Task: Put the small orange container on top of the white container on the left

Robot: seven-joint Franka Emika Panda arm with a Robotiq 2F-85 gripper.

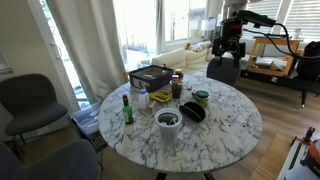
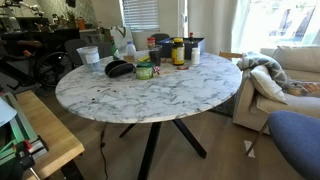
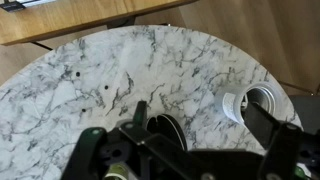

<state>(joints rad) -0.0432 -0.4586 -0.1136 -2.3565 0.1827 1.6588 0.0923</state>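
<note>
Nearest rim of round marble desk [image 1: 225,135]: white container [image 1: 168,122], upright, open-topped. Just beside it, toward the right: black bowl [image 1: 192,112], touching or narrowly apart, cannot tell which. Left of these: green bottle [image 1: 127,108], upright. Further in, near desk middle: small orange container [image 1: 160,97], standing on the marble, apart from the white container, too small for detail. Right of it: green-lidded jar [image 1: 202,98]. Behind: dark bottle [image 1: 176,87], upright. Far side: black box [image 1: 150,75], low and flat. Beyond the far rim, raised well above desk level: claw [image 1: 228,55], fingers spread apart, nothing between them, well apart from the small orange container. Wrist view: claw low in frame, white container at right beyond one finger, black bowl partly hidden behind claw body. Background: pale sofa [image 1: 185,50] by the windows.
</note>
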